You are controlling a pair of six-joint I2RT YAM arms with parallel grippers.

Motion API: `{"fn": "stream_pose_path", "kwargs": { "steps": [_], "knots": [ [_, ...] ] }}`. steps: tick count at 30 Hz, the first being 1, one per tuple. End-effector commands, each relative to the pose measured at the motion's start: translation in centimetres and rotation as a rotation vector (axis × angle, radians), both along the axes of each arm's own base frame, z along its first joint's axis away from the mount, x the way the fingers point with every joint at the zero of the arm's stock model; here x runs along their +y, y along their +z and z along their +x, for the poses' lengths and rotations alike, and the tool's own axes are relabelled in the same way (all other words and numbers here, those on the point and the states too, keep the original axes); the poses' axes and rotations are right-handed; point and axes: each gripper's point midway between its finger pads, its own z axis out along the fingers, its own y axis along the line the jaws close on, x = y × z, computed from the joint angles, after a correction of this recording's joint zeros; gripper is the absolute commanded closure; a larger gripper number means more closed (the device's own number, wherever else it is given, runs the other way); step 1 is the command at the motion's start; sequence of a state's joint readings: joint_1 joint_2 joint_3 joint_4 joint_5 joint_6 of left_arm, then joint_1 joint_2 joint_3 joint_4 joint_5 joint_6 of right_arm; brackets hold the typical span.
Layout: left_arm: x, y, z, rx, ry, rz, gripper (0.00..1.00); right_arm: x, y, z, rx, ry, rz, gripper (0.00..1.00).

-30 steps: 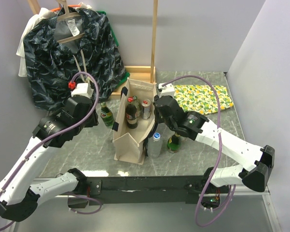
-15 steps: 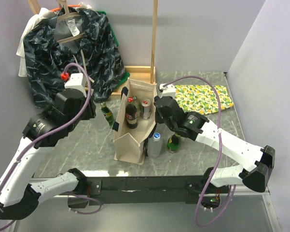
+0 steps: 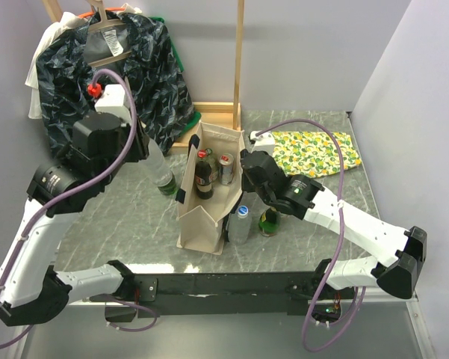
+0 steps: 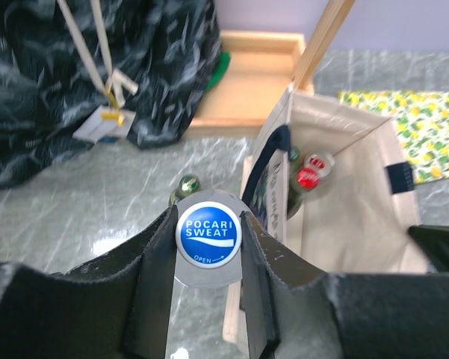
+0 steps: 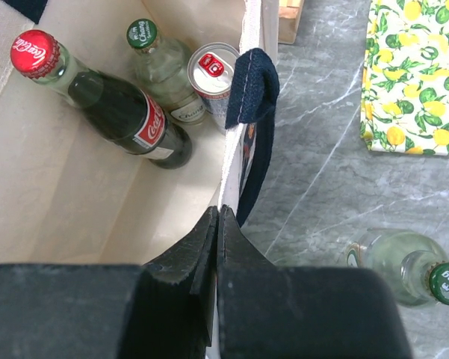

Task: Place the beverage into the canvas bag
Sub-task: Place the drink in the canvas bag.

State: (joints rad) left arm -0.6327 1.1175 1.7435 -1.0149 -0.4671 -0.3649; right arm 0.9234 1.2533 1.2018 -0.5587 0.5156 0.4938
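My left gripper [image 4: 208, 228] is shut on the blue Pocari Sweat cap of a clear bottle [image 4: 209, 233]. In the top view the bottle [image 3: 158, 168] hangs below the gripper [image 3: 140, 148], left of the beige canvas bag [image 3: 205, 221]. The bag stands open and holds a Coca-Cola bottle [image 3: 203, 176], a green-capped bottle [image 5: 158, 63] and a can [image 3: 225, 166]. My right gripper [image 5: 219, 217] is shut on the bag's right rim [image 5: 235, 142], next to its dark handle [image 5: 254, 90].
A blue-capped clear bottle [image 3: 241, 224] and a green bottle [image 3: 268, 221] stand right of the bag. Another green bottle [image 4: 187, 184] stands below the held one. A dark patterned garment [image 3: 104, 75] hangs back left beside a wooden frame [image 3: 239, 67]. A lemon-print cloth [image 3: 314, 152] lies back right.
My left arm has risen, lifting the Pocari Sweat bottle off the table. My right gripper has stayed on the bag's rim.
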Motion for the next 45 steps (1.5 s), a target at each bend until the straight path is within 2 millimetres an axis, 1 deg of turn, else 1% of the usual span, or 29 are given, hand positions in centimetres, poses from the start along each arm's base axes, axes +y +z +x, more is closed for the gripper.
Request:
{"fn": "stream_pose_path", "kwargs": {
  "steps": [1,2,6,9,11,13,18,22,23,24,29,33,36,39,41,45],
  "knots": [
    [-0.2,9.8,-0.3,-0.281,-0.042,-0.158,0.99,-0.2,-1.5,-0.5,0.029,-0.004,-0.021,1.00],
    [-0.7,9.9,-0.1,-0.278,-0.063,-0.151,0.99,-0.1,-1.6,-0.5,0.031,-0.001,-0.020,1.00],
    [-1.5,11.2,-0.1,-0.315,-0.110,-0.162,0.99,0.1,-1.6,-0.4,0.034,0.004,-0.018,1.00],
    [-2.1,12.1,-0.5,-0.342,-0.155,-0.175,0.99,0.3,-1.8,-0.3,0.036,0.005,-0.020,1.00],
    [-2.4,13.1,-0.8,-0.370,-0.183,-0.186,0.99,0.3,-1.9,-0.3,0.036,0.006,-0.021,1.00],
    [-3.2,13.7,-1.1,-0.389,-0.229,-0.203,0.99,0.5,-1.7,-0.3,0.034,0.009,-0.013,1.00],
    [-4.7,14.0,-1.4,-0.402,-0.307,-0.219,0.99,0.7,-1.8,-0.2,0.036,0.012,-0.008,1.00],
    [-6.1,14.3,-1.3,-0.411,-0.369,-0.235,0.99,0.9,-2.0,-0.2,0.041,0.019,-0.010,1.00],
    [-6.7,14.3,-1.3,-0.410,-0.397,-0.242,0.99,0.9,-1.9,-0.2,0.038,0.020,-0.008,1.00],
    [-7.0,14.5,-1.3,-0.421,-0.407,-0.250,0.99,1.0,-1.9,-0.1,0.038,0.021,-0.007,1.00],
    [-9.2,13.4,-0.2,-0.390,-0.469,-0.259,0.99,1.3,-1.7,-0.1,0.035,0.027,-0.005,1.00],
    [-10.5,12.7,1.0,-0.373,-0.480,-0.260,0.99,1.4,-1.6,0.2,0.029,0.024,-0.010,1.00],
    [-12.3,11.5,1.8,-0.342,-0.516,-0.254,0.99,1.6,-1.4,0.4,0.028,0.026,-0.009,1.00],
    [-13.1,10.4,2.7,-0.316,-0.518,-0.249,0.99,1.7,-1.3,0.4,0.026,0.030,-0.007,1.00],
    [-13.3,10.0,3.0,-0.302,-0.514,-0.249,0.99,1.7,-0.9,0.5,0.022,0.029,-0.004,1.00],
    [-14.6,8.3,3.6,-0.272,-0.544,-0.256,0.99,1.5,0.1,0.5,0.004,0.022,0.006,1.00]
  ]
}}
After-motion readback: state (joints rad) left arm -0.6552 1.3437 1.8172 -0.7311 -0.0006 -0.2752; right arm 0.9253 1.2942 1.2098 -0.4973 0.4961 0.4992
